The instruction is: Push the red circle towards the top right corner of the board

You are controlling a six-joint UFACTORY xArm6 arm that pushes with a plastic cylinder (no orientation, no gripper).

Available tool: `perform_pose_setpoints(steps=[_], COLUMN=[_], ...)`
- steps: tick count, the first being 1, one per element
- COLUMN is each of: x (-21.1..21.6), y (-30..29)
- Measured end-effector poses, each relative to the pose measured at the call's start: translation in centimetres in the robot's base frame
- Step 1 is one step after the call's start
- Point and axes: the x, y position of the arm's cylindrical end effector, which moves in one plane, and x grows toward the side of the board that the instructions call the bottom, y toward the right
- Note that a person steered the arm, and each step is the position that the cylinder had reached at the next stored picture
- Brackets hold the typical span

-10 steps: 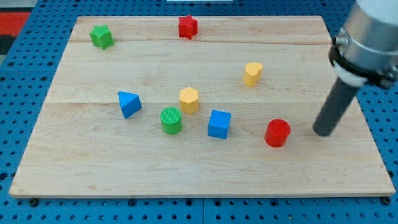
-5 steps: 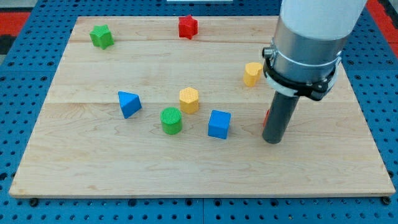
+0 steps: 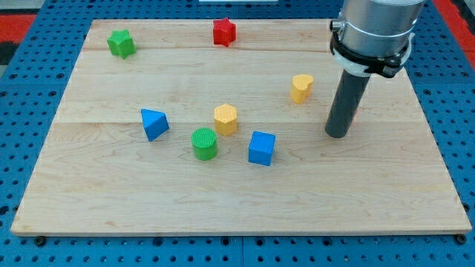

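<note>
The red circle [image 3: 355, 112] is almost wholly hidden behind my rod; only a thin red sliver shows at the rod's right edge, right of the board's middle. My tip [image 3: 338, 135] rests on the board just below and left of that sliver, seemingly against the block. The yellow heart [image 3: 300, 87] lies up and to the left of the tip. The blue cube [image 3: 261, 147] lies to the tip's left.
A red star [image 3: 224, 32] and a green star [image 3: 121, 43] sit near the board's top edge. A yellow hexagon [image 3: 225, 119], a green cylinder [image 3: 204, 143] and a blue triangle [image 3: 154, 123] are left of centre. The wooden board [image 3: 415, 185] lies on blue pegboard.
My tip went from the red circle's right side round to its lower left, then moved up and right. The red circle has shifted up and right and is now mostly hidden.
</note>
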Motion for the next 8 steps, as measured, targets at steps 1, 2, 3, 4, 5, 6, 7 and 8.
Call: perform_pose_setpoints(steps=[1, 2, 3, 4, 5, 6, 7, 8], x=[-0.2, -0.6, -2.5, -3.9, -3.3, -3.3, -4.9, -6.3], y=[0.2, 0.8, 1.2, 1.7, 2.2, 4.4, 3.9, 0.7])
